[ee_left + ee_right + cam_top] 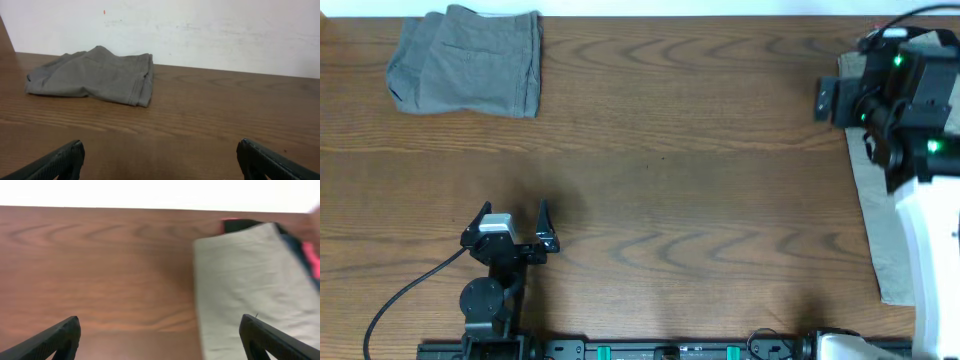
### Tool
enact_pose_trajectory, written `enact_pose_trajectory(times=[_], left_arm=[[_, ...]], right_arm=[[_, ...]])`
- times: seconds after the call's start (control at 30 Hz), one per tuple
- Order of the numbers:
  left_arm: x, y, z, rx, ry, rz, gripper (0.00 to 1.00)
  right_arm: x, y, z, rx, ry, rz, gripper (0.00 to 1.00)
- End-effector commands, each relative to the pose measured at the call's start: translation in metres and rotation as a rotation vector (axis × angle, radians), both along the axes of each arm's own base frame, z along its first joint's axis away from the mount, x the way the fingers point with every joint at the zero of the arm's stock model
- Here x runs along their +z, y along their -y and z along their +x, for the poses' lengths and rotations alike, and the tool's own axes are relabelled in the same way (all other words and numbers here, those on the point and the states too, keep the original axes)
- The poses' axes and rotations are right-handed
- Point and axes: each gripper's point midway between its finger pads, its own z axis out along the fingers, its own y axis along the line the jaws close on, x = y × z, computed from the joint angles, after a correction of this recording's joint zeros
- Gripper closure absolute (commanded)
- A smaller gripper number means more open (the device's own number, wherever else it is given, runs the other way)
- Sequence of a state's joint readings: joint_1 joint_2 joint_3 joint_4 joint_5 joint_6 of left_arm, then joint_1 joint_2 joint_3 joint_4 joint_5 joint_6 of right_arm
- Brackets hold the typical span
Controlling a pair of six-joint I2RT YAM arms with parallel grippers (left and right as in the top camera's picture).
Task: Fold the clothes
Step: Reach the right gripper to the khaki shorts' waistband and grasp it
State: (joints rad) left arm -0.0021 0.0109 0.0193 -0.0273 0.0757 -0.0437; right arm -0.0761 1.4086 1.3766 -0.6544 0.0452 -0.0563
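Note:
A folded grey-brown pair of shorts (468, 62) lies at the table's far left corner; it also shows in the left wrist view (95, 76). A light khaki-beige pair (880, 232) lies flat at the right edge, partly under the right arm; it shows in the right wrist view (250, 290). A dark navy edge (300, 250) peeks out beyond it. My left gripper (512, 226) is open and empty near the front, its fingertips (160, 160) over bare wood. My right gripper (160, 337) is open and empty, over the khaki pair's left edge.
The wooden table (680, 150) spans the view. A white wall (210, 30) stands behind its far edge. A black cable (400, 295) runs from the left gripper. Something pink-red (312, 257) lies beside the navy fabric.

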Motion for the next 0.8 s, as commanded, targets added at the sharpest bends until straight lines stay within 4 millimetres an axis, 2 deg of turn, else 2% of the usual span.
enact_pose_trajectory(times=[0.0,0.23,0.33,0.5,0.77], left_arm=[[-0.015,0.004,-0.001,-0.023,-0.044,0.015,0.02],[-0.015,0.004,-0.001,-0.022,-0.044,0.015,0.02],[-0.015,0.004,-0.001,-0.023,-0.044,0.015,0.02],[-0.015,0.004,-0.001,-0.023,-0.044,0.015,0.02],[-0.015,0.004,-0.001,-0.023,-0.044,0.015,0.02]], right_arm=[[-0.014,0.043,0.024,-0.103,-0.068,-0.100,0.01],[-0.052,0.075,0.082,-0.129,-0.260,-0.150,0.01],[-0.073,0.090,0.099,-0.163,-0.337,-0.208,0.01],[-0.117,0.109,0.117,-0.196,-0.449,-0.276,0.01],[-0.184,0.128,0.131,-0.184,-0.542,-0.316,0.01]])
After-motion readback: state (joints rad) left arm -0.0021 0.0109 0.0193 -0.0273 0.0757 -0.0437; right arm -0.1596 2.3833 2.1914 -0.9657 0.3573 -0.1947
